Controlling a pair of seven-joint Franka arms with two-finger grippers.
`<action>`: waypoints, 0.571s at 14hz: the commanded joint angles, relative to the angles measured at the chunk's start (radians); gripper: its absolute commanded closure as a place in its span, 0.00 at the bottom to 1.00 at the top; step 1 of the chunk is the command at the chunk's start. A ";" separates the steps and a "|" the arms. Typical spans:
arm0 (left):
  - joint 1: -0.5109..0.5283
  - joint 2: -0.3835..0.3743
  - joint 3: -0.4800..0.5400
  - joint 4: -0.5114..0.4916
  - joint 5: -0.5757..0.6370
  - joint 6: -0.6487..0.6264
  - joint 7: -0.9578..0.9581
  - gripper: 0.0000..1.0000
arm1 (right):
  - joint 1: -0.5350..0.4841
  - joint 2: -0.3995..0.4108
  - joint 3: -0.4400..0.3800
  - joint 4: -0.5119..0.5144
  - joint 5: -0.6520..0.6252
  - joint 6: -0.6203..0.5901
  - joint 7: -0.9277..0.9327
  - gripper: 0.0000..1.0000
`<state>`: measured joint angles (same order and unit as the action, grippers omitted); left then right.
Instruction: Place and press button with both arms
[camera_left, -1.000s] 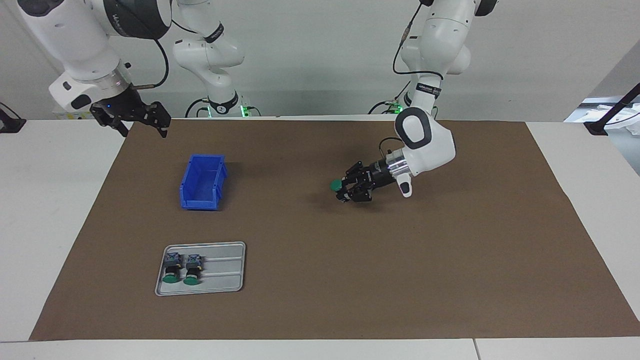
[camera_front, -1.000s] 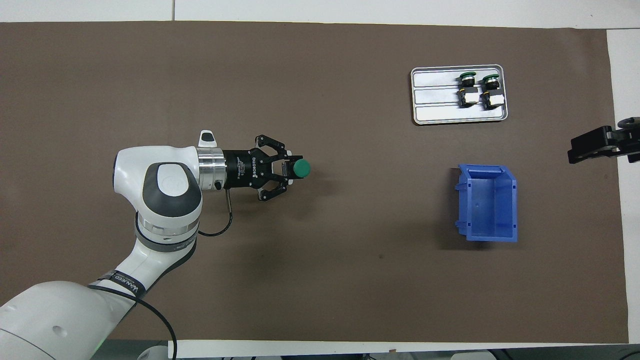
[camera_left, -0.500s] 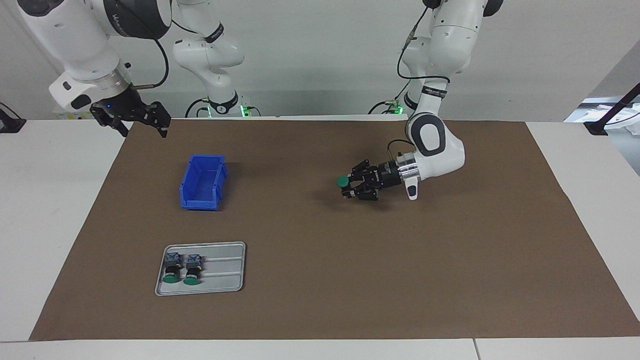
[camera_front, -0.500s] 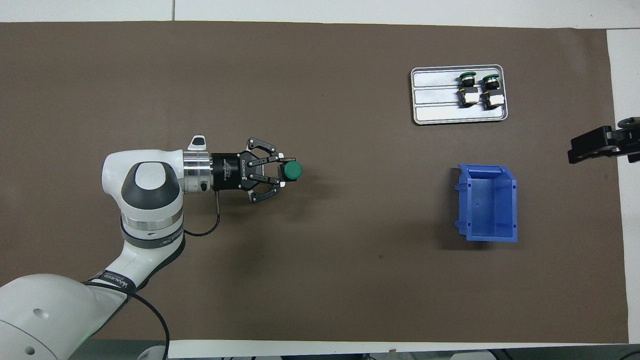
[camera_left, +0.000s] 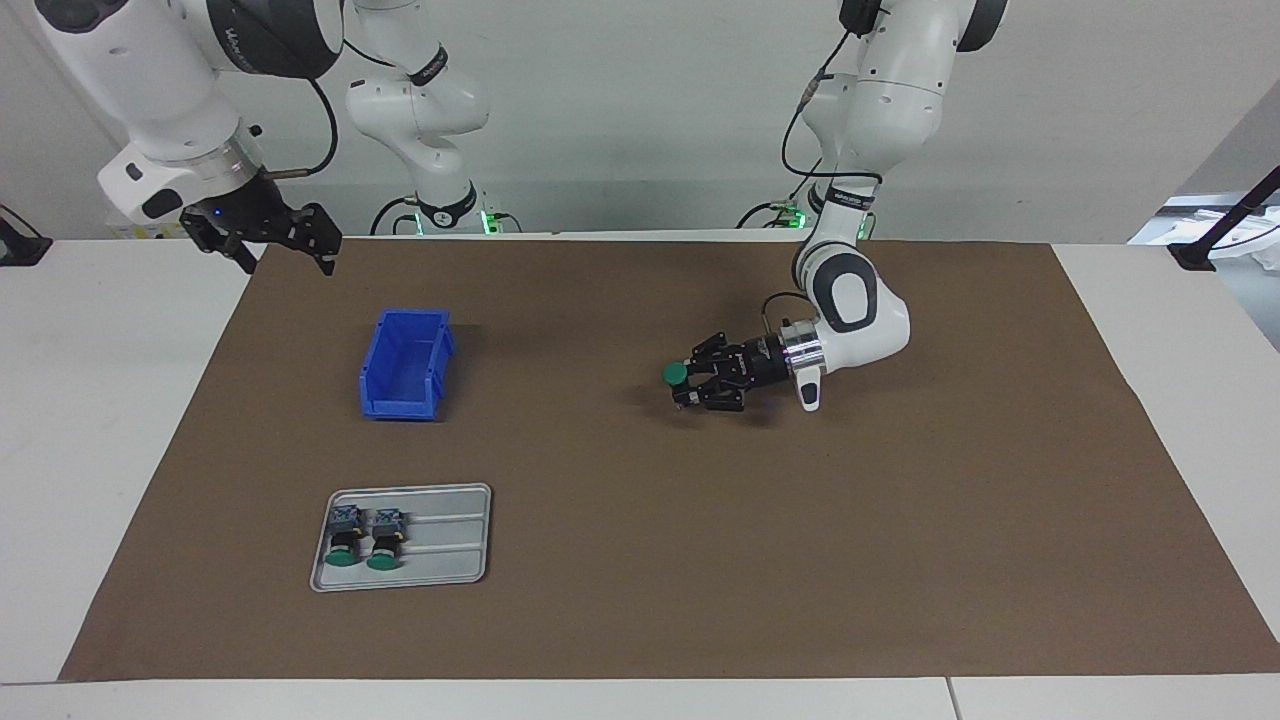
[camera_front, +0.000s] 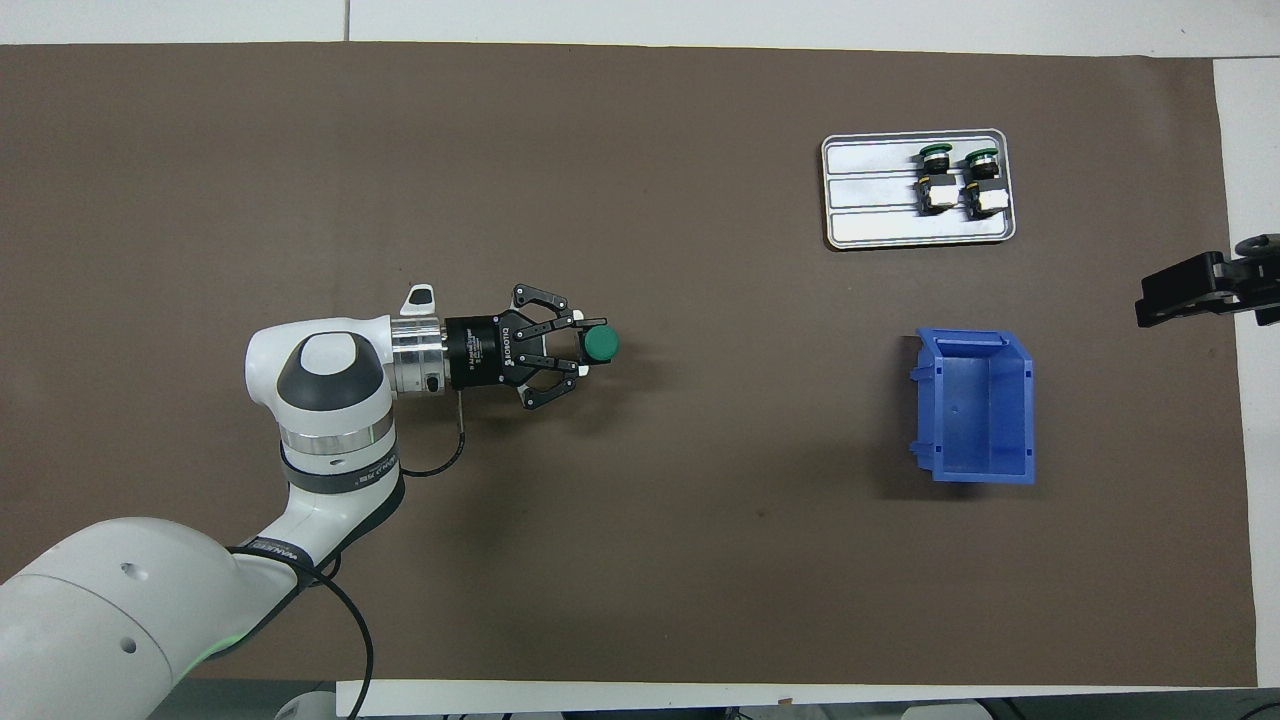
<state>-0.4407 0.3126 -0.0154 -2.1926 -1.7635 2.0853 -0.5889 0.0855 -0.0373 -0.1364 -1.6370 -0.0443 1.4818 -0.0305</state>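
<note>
left gripper (camera_left: 687, 385): we see it pinching the button (camera_left: 675, 374) low over the brown mat (camera_front: 640, 560) | right gripper (camera_left: 262, 240): spread wide, waiting | facing view shows both its fingers; overhead view only its tip (camera_front: 1195, 290), beside the blue bin (camera_front: 975, 408)

My black end effector (camera_left: 690, 385) grips a green-capped button (camera_left: 676, 374). The bin (camera_left: 405, 365) is blue, the tray (camera_left: 440, 545) grey, the mat (camera_left: 900, 530) brown.

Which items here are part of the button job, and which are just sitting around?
In the job:
- button, gripped by the left gripper over the brown mat
- right gripper, open, waiting

Lying about:
- two more buttons on the grey tray
- blue bin
</note>
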 joint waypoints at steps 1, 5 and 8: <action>-0.012 0.008 0.006 -0.010 -0.028 -0.011 0.023 0.89 | -0.004 -0.019 0.001 -0.020 0.001 -0.006 -0.022 0.01; -0.029 0.031 0.005 -0.009 -0.037 -0.007 0.040 0.89 | -0.004 -0.019 0.001 -0.020 0.001 -0.006 -0.022 0.01; -0.029 0.033 0.005 -0.013 -0.050 -0.013 0.049 0.88 | -0.004 -0.019 0.001 -0.020 0.001 -0.006 -0.022 0.01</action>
<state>-0.4625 0.3500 -0.0180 -2.1933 -1.7854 2.0847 -0.5653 0.0855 -0.0373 -0.1364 -1.6370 -0.0443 1.4818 -0.0305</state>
